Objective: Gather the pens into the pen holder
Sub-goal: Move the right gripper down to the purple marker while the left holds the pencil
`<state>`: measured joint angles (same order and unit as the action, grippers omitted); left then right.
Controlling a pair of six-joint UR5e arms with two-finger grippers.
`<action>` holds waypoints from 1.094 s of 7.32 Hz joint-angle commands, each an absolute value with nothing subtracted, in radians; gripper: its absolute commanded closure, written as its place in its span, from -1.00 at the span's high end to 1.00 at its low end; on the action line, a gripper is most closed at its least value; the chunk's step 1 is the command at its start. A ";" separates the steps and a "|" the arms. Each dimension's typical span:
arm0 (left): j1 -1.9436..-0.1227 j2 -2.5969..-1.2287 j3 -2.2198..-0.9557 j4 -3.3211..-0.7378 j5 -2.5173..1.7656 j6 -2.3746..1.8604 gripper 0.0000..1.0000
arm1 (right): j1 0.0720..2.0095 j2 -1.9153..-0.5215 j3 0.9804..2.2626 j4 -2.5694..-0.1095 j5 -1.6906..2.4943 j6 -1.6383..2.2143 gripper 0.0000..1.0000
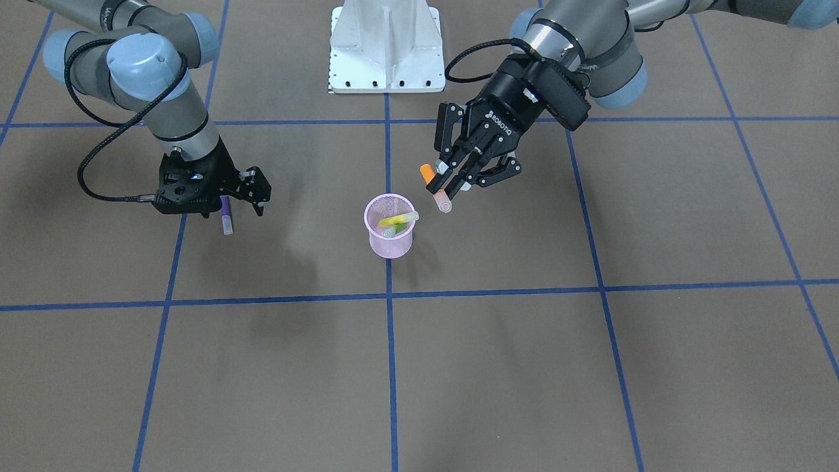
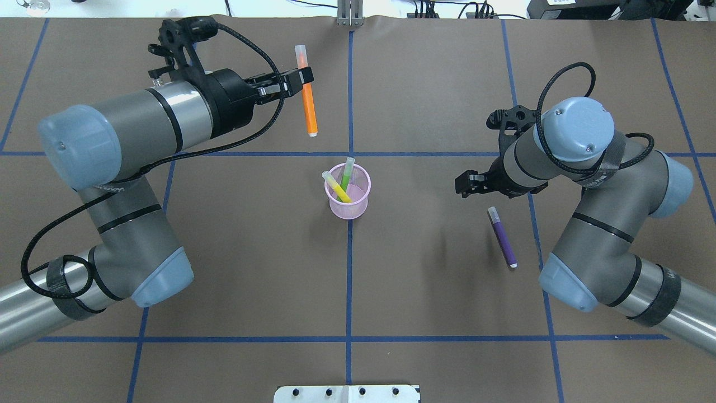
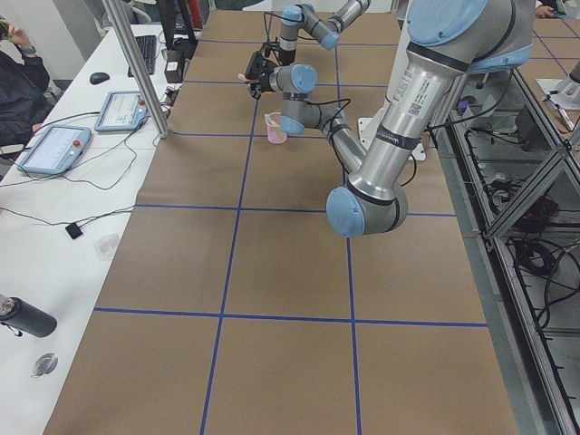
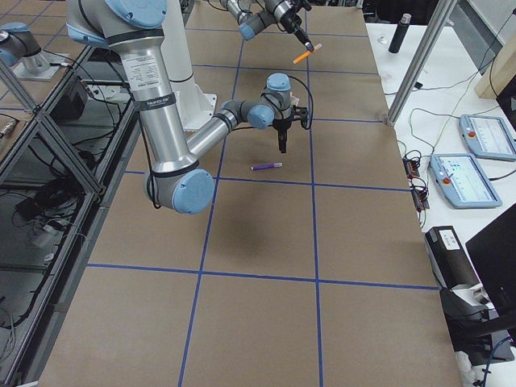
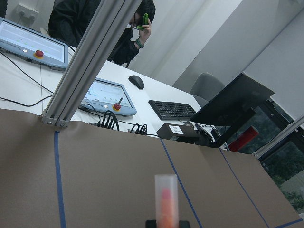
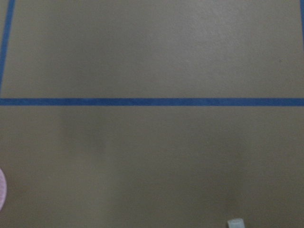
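The pink mesh pen holder [image 2: 358, 206] [image 1: 390, 244] stands at the table's centre. A yellow pen [image 2: 336, 188] and a green pen [image 2: 347, 171] lean inside it. My left gripper [image 2: 301, 79] [image 1: 451, 182] is shut on an orange pen [image 2: 308, 106] [image 1: 434, 186], held in the air just beyond the holder on its left side. The left wrist view shows that orange pen [image 5: 166, 202] close up. A purple pen [image 2: 502, 237] [image 4: 266, 167] lies flat on the table to the right. My right gripper [image 2: 465, 184] [image 1: 257, 195] hangs open above and beside it, not touching.
The white robot base [image 1: 385, 46] sits at the table's near edge. Blue tape lines [image 2: 349, 280] grid the brown table. A desk with tablets, a keyboard and a seated person [image 5: 118, 28] lies past the far edge, behind an aluminium post [image 5: 85, 66].
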<state>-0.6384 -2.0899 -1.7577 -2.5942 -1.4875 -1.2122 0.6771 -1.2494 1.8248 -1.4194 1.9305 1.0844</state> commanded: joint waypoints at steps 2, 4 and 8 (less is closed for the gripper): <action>-0.624 -2.092 -1.689 -2.643 -1.479 -1.215 -1.00 | 0.673 -1.258 1.735 -1.411 1.945 0.994 0.93; -0.604 -2.097 -1.666 -2.689 -1.471 -1.213 -1.00 | 0.670 -1.262 1.724 -1.411 1.969 0.994 0.82; -0.598 -2.095 -1.663 -2.689 -1.473 -1.213 -1.00 | 0.666 -1.279 1.724 -1.407 2.029 0.950 0.51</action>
<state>-0.5997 -2.0959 -1.6647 -2.6887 -1.4721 -1.2134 0.6667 -1.2680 1.7232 -1.4076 2.0169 0.9729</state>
